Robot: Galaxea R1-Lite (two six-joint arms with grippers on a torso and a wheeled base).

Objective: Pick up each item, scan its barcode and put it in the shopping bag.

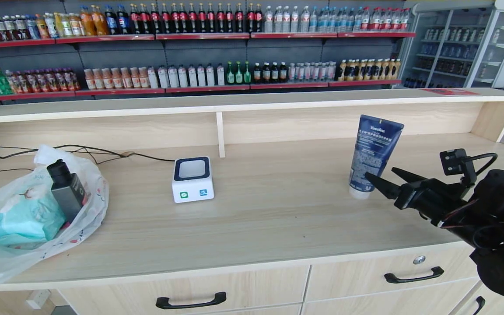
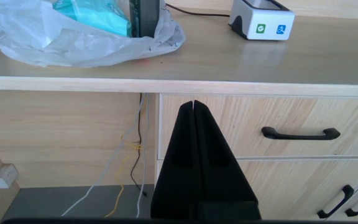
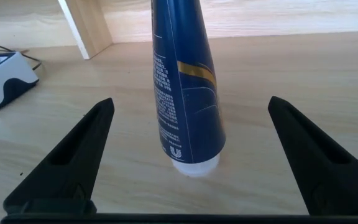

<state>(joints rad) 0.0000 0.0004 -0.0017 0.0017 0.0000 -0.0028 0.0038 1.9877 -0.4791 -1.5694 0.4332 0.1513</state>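
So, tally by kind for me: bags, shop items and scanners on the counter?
Bags: 1, the plastic shopping bag
Shop items: 3, the dark bottle and teal pack in that bag, the blue tube standing outside it
Scanners: 1, the white scanner box
Total: 5

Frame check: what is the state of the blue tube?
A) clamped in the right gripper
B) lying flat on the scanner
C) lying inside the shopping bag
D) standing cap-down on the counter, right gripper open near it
D: the blue tube stands cap-down on the counter, and the right gripper has its fingers spread wide, not closed on it.
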